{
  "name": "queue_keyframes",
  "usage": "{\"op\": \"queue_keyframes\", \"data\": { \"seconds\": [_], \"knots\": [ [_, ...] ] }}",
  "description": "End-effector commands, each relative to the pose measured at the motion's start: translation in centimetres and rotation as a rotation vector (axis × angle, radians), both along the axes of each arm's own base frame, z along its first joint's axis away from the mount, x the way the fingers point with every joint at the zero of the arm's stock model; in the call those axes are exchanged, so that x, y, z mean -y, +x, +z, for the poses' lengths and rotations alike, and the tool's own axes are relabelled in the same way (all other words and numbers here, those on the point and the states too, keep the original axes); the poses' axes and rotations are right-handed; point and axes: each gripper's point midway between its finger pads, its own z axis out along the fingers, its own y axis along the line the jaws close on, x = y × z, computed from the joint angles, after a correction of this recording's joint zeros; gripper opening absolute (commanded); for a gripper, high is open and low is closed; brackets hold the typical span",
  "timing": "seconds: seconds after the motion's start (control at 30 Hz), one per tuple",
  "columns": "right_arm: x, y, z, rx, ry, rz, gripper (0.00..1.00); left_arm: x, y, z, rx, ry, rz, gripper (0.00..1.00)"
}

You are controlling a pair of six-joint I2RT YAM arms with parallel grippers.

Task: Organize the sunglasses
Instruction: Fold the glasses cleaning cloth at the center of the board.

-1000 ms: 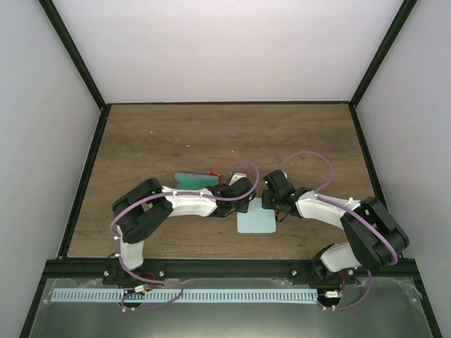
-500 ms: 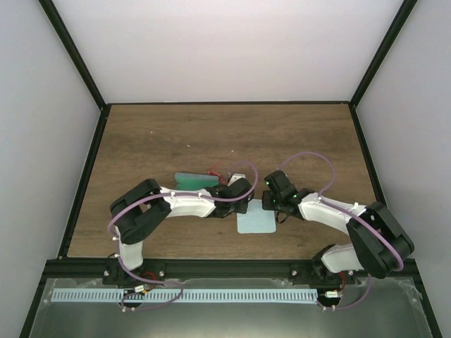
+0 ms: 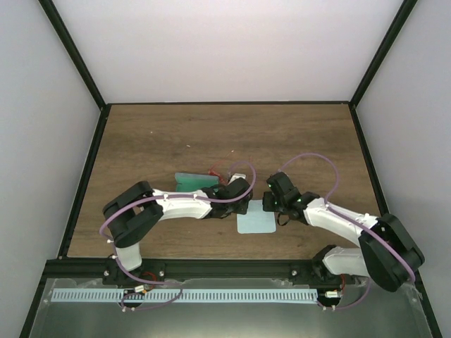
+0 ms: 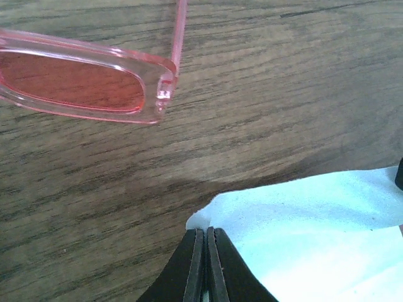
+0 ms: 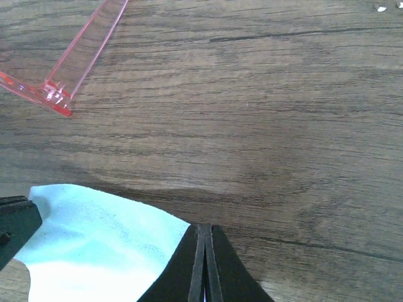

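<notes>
The sunglasses (image 3: 217,172), with red translucent lenses, lie on the wooden table just beyond both grippers. One lens shows in the left wrist view (image 4: 69,82) and one arm in the right wrist view (image 5: 82,56). My left gripper (image 4: 206,231) is shut on the far left corner of the light blue cloth (image 4: 315,233). My right gripper (image 5: 203,229) is shut at the cloth's (image 5: 94,239) far right corner. A shadow lies under the cloth's far edge, so that edge is raised a little. In the top view the cloth (image 3: 255,224) lies between the left gripper (image 3: 242,208) and the right gripper (image 3: 270,205).
A green case (image 3: 194,181) lies left of the sunglasses, partly under my left arm. Black frame posts and white walls bound the table (image 3: 162,134) on three sides. The left gripper's finger (image 5: 12,228) shows at the left edge of the right wrist view.
The right arm's elbow has swung out to the right and the left arm's elbow a little to the left. Both grippers stay at the cloth's far corners.
</notes>
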Motion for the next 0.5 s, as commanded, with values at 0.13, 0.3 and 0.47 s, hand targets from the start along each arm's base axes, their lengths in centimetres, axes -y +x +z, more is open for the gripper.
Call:
{"op": "queue_keyframes", "data": {
  "seconds": [0.13, 0.3, 0.47],
  "knots": [
    [0.1, -0.9, 0.5, -0.005, -0.009, 0.001, 0.01, 1.4, -1.3, 1.0, 0.031, 0.008, -0.070, 0.04],
    [0.1, -1.3, 0.6, -0.008, -0.012, 0.004, 0.01, 0.9, -1.5, 1.4, 0.041, 0.016, -0.077, 0.04],
    [0.2, -1.7, 0.7, -0.010, -0.013, 0.005, 0.01, 0.5, -1.6, 2.5, 0.060, 0.001, -0.076, 0.04]
  ]
}}
